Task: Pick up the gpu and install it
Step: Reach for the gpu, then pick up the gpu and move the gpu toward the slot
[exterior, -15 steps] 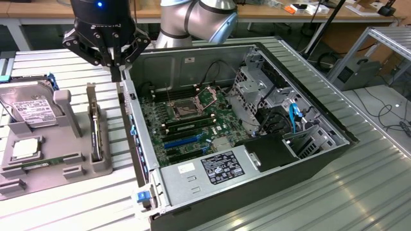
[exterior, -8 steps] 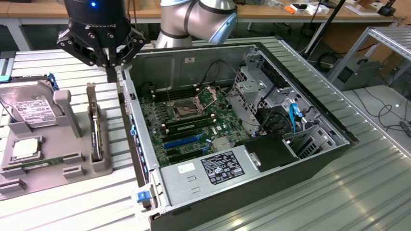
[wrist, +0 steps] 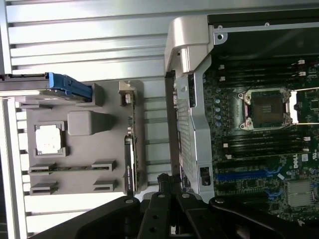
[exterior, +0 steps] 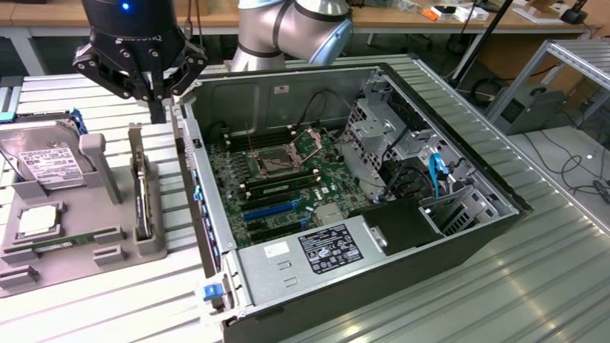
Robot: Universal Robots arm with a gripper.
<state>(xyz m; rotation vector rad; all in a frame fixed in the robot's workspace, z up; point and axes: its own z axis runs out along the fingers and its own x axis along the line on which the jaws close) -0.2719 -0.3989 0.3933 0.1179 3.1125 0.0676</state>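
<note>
On the exterior view's left, a grey holder (exterior: 105, 236) sits on the ribbed metal table (exterior: 114, 307). A silver hard drive (exterior: 38, 161) is propped in its far left bay, with a processor chip (exterior: 33, 218) lying flat in front of it. Along the holder's right edge the gpu (exterior: 142, 204) stands on its long edge in a narrow slot, a thin dark card just beside the outer wall of the computer case (exterior: 458, 236). The wrist view shows the same card (wrist: 129, 159) seated in the holder.

Up in the upper left of the exterior view the tool (exterior: 156, 111) hangs over the far end of that slot, above the card and not touching it. Its fingers are pressed together and carry nothing.

Further right, the case lies open on its side. The motherboard (exterior: 286, 179) is exposed, and the blue expansion slot (exterior: 271, 209) has no card in it.

As I judge it, none of the job is done: the gpu is neither lifted from the holder nor installed, so both the pick and the install are left.
</note>
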